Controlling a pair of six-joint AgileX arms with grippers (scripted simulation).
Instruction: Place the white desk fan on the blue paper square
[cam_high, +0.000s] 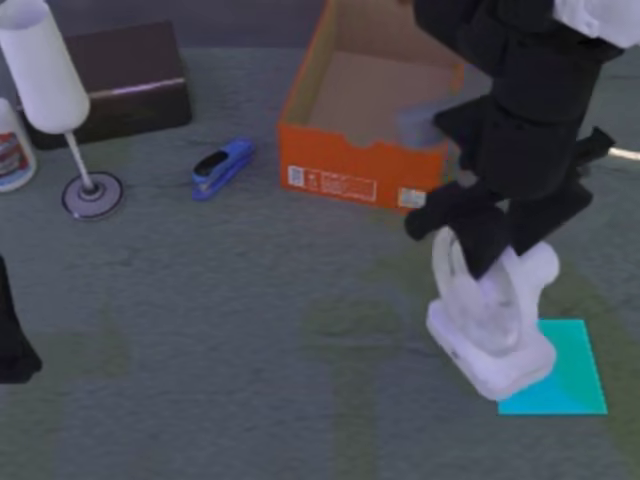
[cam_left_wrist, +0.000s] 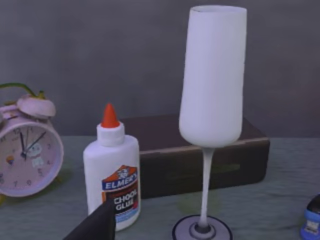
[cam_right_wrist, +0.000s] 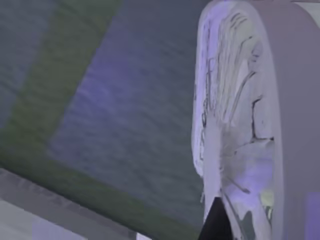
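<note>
right gripper (cam_high: 490, 245): fingers clamped on grille rim of white desk fan (cam_high: 495, 330) | fan base overlaps only left edge of blue paper square (cam_high: 565, 375); square centre lies rightward | left gripper (cam_high: 15, 350): parked far left, finger state not visible

blue paper square (cam_high: 570, 375) partly under fan (cam_high: 495, 320)

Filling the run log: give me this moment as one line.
right gripper: shut on white desk fan | fan: base partly over blue paper square, overhanging its left edge | left arm: parked at table's left edge
</note>
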